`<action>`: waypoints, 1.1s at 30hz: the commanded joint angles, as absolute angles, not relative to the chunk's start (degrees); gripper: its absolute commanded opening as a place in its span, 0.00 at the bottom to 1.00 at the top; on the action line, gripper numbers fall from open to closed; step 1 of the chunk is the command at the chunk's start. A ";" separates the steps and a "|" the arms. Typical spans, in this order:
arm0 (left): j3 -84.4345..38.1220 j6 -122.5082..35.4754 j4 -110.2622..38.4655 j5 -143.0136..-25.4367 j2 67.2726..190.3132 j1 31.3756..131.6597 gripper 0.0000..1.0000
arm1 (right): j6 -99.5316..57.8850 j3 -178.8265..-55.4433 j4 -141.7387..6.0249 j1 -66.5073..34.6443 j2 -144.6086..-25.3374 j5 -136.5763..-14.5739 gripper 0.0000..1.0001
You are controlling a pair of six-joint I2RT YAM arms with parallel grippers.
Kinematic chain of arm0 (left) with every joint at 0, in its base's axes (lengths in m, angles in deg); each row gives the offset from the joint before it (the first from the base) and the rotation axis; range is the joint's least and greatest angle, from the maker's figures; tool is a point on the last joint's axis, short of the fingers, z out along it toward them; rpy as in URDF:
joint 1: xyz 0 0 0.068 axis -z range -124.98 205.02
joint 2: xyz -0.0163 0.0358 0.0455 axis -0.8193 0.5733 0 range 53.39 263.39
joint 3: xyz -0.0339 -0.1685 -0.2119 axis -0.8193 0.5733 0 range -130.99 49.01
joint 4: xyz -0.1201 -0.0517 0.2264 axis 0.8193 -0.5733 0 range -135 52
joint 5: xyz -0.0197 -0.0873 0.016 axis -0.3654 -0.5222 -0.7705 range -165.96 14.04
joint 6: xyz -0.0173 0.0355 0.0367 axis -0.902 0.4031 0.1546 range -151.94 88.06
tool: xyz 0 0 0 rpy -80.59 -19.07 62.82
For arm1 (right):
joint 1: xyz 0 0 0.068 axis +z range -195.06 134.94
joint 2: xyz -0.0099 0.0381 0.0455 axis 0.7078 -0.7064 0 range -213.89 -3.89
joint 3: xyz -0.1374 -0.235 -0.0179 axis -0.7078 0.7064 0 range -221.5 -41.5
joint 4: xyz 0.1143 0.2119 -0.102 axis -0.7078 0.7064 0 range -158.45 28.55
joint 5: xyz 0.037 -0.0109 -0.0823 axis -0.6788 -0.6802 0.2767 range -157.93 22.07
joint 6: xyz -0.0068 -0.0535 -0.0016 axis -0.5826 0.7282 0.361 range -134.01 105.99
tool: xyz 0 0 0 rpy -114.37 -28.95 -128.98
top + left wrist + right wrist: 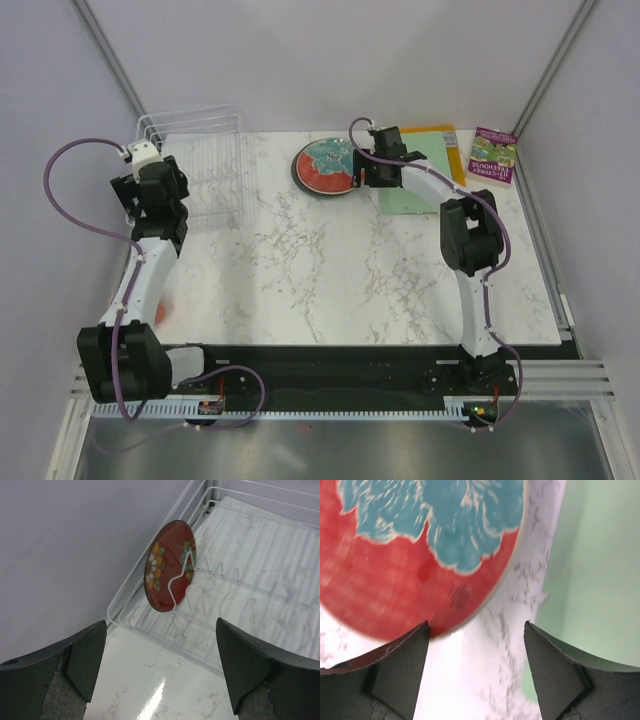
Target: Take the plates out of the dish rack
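Note:
A red plate point(167, 565) with orange and white flowers stands on edge in a slot at the left end of the white wire dish rack point(120, 596). My left gripper point(160, 625) is open and empty just outside the rack's near rim, short of that plate. In the top view the rack point(215, 175) sits at the back left, and the left arm hides the standing plate. Another red plate point(325, 167) with a teal pattern lies flat on the table. My right gripper point(476, 625) is open at its right rim, one finger point(405, 660) overlapping the plate's edge point(420, 580).
A light-green mat point(420, 175) lies right of the flat plate, over an orange sheet point(447, 135). A small book point(493, 155) rests at the back right. Grey walls close in the left, back and right sides of the marble table point(330, 270).

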State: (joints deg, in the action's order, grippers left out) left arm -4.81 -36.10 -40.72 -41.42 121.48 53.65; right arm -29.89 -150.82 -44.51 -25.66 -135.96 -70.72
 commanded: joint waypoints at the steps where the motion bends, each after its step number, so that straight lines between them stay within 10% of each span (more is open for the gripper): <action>1: -11.44 -32.02 -34.05 -40.18 128.42 47.04 0.96 | -30.53 -136.73 -51.30 -23.09 -122.82 -71.45 0.82; 33: -23.67 -39.58 -37.04 -71.13 151.99 31.29 0.87 | -27.46 -120.78 -55.09 -23.88 -108.22 -73.38 0.84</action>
State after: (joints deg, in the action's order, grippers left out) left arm -21.42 -38.11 -38.71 -67.63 150.27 31.84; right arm -28.45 -121.09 -53.29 -23.32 -108.58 -72.03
